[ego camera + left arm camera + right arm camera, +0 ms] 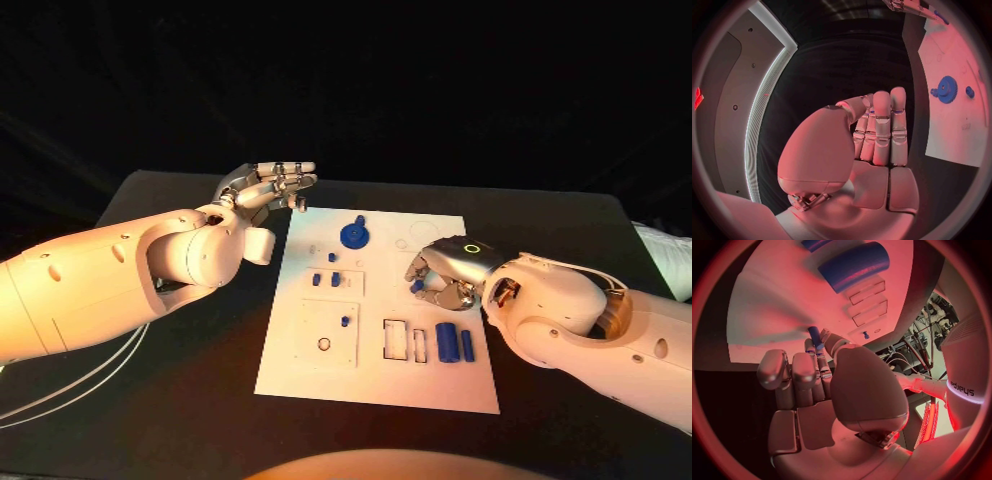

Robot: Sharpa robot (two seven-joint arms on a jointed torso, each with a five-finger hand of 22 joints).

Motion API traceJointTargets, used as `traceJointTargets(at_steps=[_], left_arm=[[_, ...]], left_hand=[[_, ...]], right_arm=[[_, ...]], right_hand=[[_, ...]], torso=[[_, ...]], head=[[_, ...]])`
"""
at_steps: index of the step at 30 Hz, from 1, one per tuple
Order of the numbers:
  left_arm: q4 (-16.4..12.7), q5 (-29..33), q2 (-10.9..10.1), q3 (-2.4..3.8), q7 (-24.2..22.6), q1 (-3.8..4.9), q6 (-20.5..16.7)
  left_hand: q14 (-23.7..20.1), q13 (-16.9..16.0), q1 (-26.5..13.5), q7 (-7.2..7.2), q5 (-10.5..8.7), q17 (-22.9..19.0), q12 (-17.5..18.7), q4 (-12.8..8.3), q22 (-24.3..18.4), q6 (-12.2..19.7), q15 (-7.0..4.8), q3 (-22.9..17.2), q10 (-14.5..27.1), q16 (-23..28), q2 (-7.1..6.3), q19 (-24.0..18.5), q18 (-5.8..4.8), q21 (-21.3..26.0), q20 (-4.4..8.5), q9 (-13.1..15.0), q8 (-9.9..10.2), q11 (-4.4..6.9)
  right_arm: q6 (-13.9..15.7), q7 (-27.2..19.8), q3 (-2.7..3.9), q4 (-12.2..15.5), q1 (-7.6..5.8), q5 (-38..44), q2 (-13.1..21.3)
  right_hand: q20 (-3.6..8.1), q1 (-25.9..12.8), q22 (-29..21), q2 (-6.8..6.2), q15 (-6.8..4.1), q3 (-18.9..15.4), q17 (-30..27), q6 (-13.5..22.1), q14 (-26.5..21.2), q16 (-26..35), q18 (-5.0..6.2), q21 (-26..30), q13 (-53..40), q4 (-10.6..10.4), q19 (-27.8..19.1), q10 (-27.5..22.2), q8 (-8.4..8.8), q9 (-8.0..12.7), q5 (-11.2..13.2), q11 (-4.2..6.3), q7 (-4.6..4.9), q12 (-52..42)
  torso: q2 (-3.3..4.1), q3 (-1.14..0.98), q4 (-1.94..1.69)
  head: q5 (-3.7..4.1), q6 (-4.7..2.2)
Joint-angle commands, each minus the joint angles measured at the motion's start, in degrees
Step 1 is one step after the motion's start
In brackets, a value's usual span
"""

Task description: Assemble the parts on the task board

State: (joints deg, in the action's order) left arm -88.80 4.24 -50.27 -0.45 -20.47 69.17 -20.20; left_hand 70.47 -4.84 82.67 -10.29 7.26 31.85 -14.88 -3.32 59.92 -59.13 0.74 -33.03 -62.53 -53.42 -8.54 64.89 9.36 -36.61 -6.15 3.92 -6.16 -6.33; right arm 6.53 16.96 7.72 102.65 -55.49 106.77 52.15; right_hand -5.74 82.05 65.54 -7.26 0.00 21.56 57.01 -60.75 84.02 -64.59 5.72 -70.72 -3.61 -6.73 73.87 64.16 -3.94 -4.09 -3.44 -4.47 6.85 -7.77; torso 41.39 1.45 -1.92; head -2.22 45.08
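Right hand (pixel 440 277) holds a blue peg (pixel 816 336) – left hand (pixel 267 186) empty

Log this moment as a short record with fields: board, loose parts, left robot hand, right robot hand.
board: white flat task board, lying on the black table
loose parts: blue round gear near the board's far edge; two blue cylinders near its right edge
left robot hand: left robot hand off the board's far-left corner, fingers together, holding nothing
right robot hand: right robot hand over the board, pinching a small blue peg

Parts (pixel 447 342) lie on the task board (pixel 332 375), mid-table (pixel 188 420).
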Motion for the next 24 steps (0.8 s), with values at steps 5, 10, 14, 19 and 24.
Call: traceJointTargets(at_steps=[5, 10, 14, 19, 24], left_arm=[[-0.08, -0.38, 0.07, 0.03, 0.02, 0.02, 1.27], [-0.1, -0.42, 0.05, 0.02, 0.12, 0.02, 1.34], [-0.07, -0.45, 0.02, 0.01, 0.2, 0.02, 1.35], [-0.01, -0.51, 0.03, -0.01, 0.28, 0.02, 1.47], [0.09, -0.79, 0.01, -0.02, 0.47, 0.02, 1.42]], left_hand=[[-0.5, -0.05, -0.33, -0.32, 0.14, -0.07, -0.26, -0.36, 0.05, 0.08, 0.03, 0.0, 0.49, -0.06, 0.08, -0.32, 1.12, -0.22, -0.08, -0.06, -0.37, 0.05], [-0.5, -0.05, -0.33, -0.32, 0.14, -0.07, -0.26, -0.36, 0.05, 0.08, 0.03, 0.0, 0.49, -0.06, 0.08, -0.32, 1.12, -0.22, -0.08, -0.06, -0.37, 0.05], [-0.52, -0.06, -0.3, -0.33, 0.14, -0.1, -0.33, -0.46, 0.07, 0.08, 0.02, -0.01, 0.51, -0.07, 0.1, -0.35, 1.13, -0.24, -0.07, -0.05, -0.4, 0.06], [-0.56, -0.06, -0.46, -0.35, 0.13, -0.13, -0.4, -0.44, 0.09, 0.08, 0.05, 0.05, 0.56, -0.08, 0.13, -0.39, 1.12, -0.24, -0.1, -0.05, -0.42, 0.04], [-0.62, -0.05, -0.9, -0.39, 0.09, -0.2, -0.56, -0.35, 0.1, 0.13, 0.12, 0.24, 0.71, -0.12, 0.19, -0.48, 1.09, -0.21, -0.19, -0.05, -0.45, -0.01]], right_arm=[[-0.62, 0.53, -0.14, -0.77, 0.17, 1.72, -0.52], [0.01, 0.81, -0.16, -1.38, 0.18, 2.68, -0.87], [0.87, 0.78, -0.16, -1.47, 0.19, 3.17, -0.98], [1.85, 0.83, -0.14, -0.53, 0.19, 3.17, -0.46], [2.73, 1.18, 0.1, 1.49, -0.04, 1.82, 1.15]], right_hand=[[0.73, 2.36, 6.29, 2.49, -1.28, 3.46, 4.35, -4.24, 2.26, -4.16, -1.22, -5.31, -0.58, 1.44, 4.25, 5.17, -1.9, -0.84, 0.54, 1.25, -0.09, -1.35], [1.0, 3.17, 7.28, 3.1, -1.44, 5.07, 4.96, -4.97, 2.23, -4.84, -1.43, -6.16, -0.65, 2.64, 4.7, 6.39, -2.13, -1.06, 0.55, 1.44, -0.07, -1.14], [1.09, 3.63, 7.93, 3.27, -1.49, 6.3, 5.22, -5.15, 2.18, -5.19, -1.56, -6.71, -0.67, 3.65, 4.96, 6.98, -2.11, -1.14, 0.58, 1.44, 0.03, -0.83], [1.08, 3.13, 8.19, 2.85, -1.46, 6.57, 5.32, -5.31, 2.14, -5.37, -1.6, -6.94, -0.68, 3.97, 5.01, 7.29, -2.11, -1.21, 0.6, 1.38, 0.12, -0.56], [1.06, 2.75, 8.39, 2.54, -1.44, 6.56, 5.27, -5.34, 2.1, -5.39, -1.64, -7.1, -0.68, 4.04, 5.08, 7.4, -2.08, -1.24, 0.62, 1.37, 0.16, -0.39]], torso=[[-0.01, -0.04, -0.02], [-0.05, -0.04, -0.07], [-0.09, -0.02, 0.06], [-0.1, 0.0, 0.13], [-0.19, 0.05, 0.23]], head=[[-0.01, 0.14], [0.0, 0.32], [-0.08, 0.35], [-0.04, 0.31], [0.03, 0.18]])
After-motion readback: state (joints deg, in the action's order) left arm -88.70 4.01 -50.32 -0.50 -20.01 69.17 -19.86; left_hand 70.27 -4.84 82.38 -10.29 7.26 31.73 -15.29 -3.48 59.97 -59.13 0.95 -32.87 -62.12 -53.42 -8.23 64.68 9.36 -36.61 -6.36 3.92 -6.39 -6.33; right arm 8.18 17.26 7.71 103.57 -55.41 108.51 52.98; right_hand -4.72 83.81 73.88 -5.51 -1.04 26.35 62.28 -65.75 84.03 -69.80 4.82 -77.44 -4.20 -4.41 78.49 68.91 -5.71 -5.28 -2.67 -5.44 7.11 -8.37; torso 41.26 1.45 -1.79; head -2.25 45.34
